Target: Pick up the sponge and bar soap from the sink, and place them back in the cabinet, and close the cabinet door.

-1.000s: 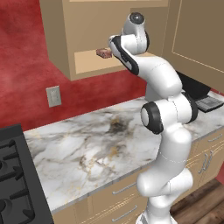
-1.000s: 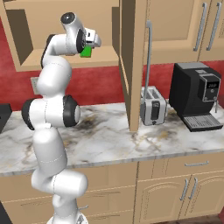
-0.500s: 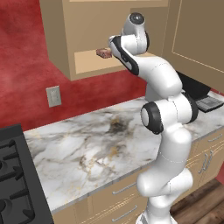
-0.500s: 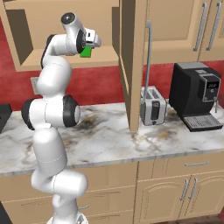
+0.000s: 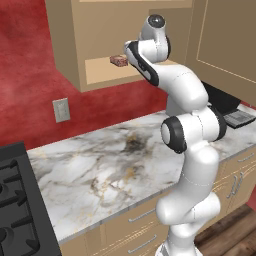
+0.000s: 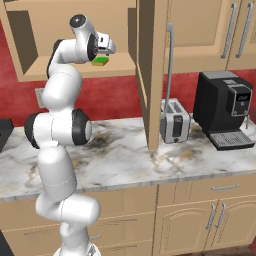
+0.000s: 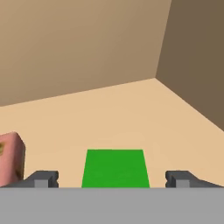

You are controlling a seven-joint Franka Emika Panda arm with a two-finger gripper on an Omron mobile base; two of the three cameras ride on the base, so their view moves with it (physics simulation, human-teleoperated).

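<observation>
Up on the shelf of the open cabinet point(image 6: 120, 70), the gripper point(image 7: 113, 178) hovered just over the sponge point(image 7: 114, 168), its two finger tips spread wide with a clear gap to the green block on either side, so the jaws were open and held nothing. In the right base view the sponge point(image 6: 101, 61) lay flat on the shelf board right beneath the hand, which suggested it had been let go there rather than dropped from a height. The bar soap point(image 5: 119, 60) sat on the same shelf, near the sponge but apart from it; in the hand view it showed as a reddish block point(image 7: 9, 159) at the left edge. Both items seemed stored, so the collecting part of the task looked done.

The cabinet door point(image 6: 151, 75) stood swung out edge-on toward the camera, its long silver handle point(image 6: 170, 65) facing the toaster point(image 6: 174, 120) and coffee machine point(image 6: 224, 109) on the marble counter point(image 6: 130, 160). Closing it appeared to be the step left. The arm would first need to draw back clear of the shelf, or the door could strike it.
</observation>
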